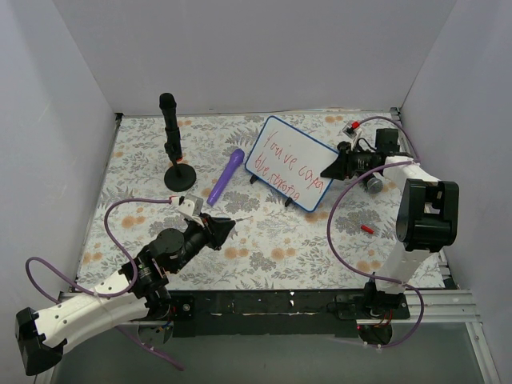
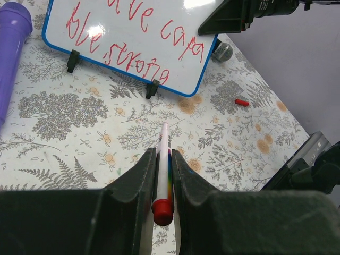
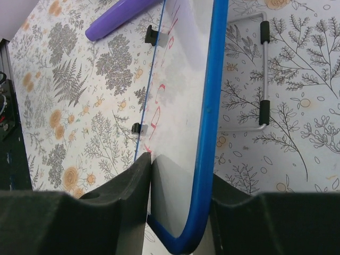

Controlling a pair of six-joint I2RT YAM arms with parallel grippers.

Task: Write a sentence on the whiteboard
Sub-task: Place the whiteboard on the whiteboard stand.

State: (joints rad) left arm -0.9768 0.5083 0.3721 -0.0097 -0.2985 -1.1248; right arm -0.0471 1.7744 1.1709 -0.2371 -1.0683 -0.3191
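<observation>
1. Right of centre in the top view, the whiteboard (image 1: 300,146) stands on the floral cloth (image 1: 264,244). It is propped on its black feet (image 2: 152,89) and leans back toward the upper right.
2. Across its face runs the sentence (image 1: 290,168), two lines of thin red script. The first line begins "You've", and the second sits close above the lower blue rim.
3. At the board's right end is my right gripper (image 1: 330,170). In the right wrist view its two fingers stand apart with the blue rim and a strip of the white face between them. I cannot tell whether they are pressing on the board or only straddling it.
4. Behind the board, in the upper right of that wrist view, a wire frame (image 3: 264,79) with black sleeves lies on the cloth.
5. Below and left of the board in the top view, my left gripper (image 1: 228,224) is clamped on a pen (image 2: 164,139). The pen is white with a red end toward the camera. Its tip points at the board but is apart from it, over the cloth.
6. Just left of the board lies a purple microphone-shaped thing, angled toward the upper right.
7. Further to the upper left, a black stand (image 1: 171,148) rises from a round base.
8. Lower right of the board, a small red cap (image 1: 367,229) lies alone on the cloth.
</observation>
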